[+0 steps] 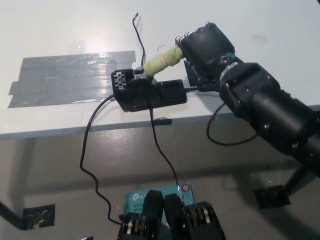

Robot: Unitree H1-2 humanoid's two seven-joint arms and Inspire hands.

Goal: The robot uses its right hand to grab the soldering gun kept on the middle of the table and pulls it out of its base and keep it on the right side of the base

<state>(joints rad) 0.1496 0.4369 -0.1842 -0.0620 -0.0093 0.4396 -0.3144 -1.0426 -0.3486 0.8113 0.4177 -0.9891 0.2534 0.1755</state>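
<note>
White counter with grey tape patch at left; black cables hang to floor; teal box below.
</note>
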